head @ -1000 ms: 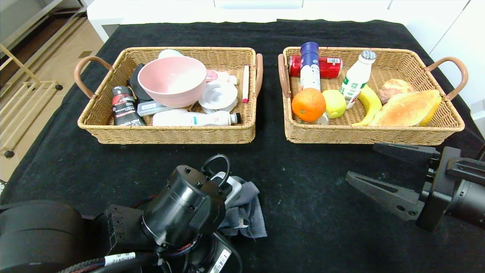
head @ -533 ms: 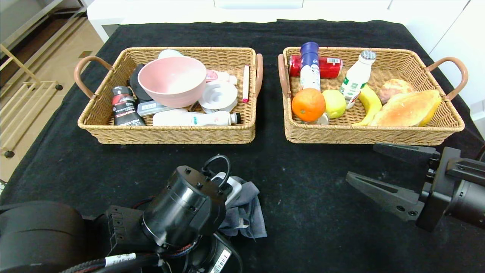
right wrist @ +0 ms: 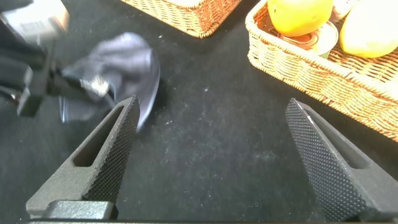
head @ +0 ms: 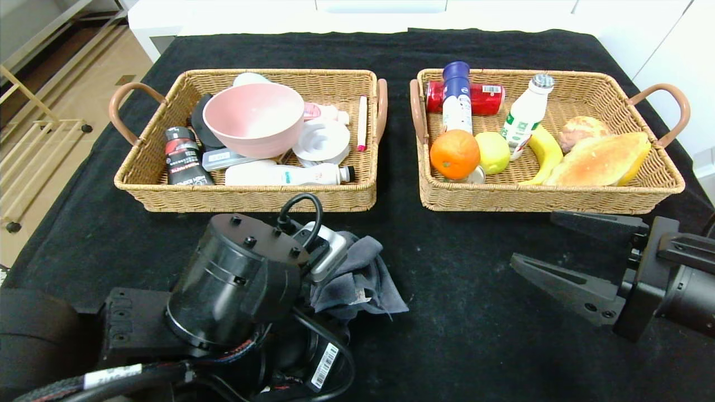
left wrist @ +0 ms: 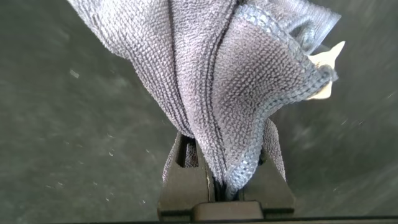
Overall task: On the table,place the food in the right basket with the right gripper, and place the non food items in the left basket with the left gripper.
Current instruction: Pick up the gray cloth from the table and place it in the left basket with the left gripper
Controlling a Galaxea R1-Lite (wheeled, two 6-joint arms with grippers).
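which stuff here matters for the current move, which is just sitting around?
In play:
- grey cloth, pinched in shut left gripper
- left basket, its destination

Idle:
- pink bowl, already in left basket
- orange, banana in right basket
- right gripper, jaws open, parked

1. Grey cloth [head: 357, 279]: soft, crumpled, small white tag showing. It's bunched up and pinched, hanging in folds just in front of the left basket [head: 251, 192].
2. Pink bowl [head: 254, 118]: big, round, sitting open side up in the left basket on top of other stuff.
3. Right basket [head: 547, 195]: tan wicker, brown loop handles. Holds the orange [head: 454, 154], banana [head: 544, 153], golden croissant [head: 600, 160] and the white bottle with blue cap [head: 457, 97].
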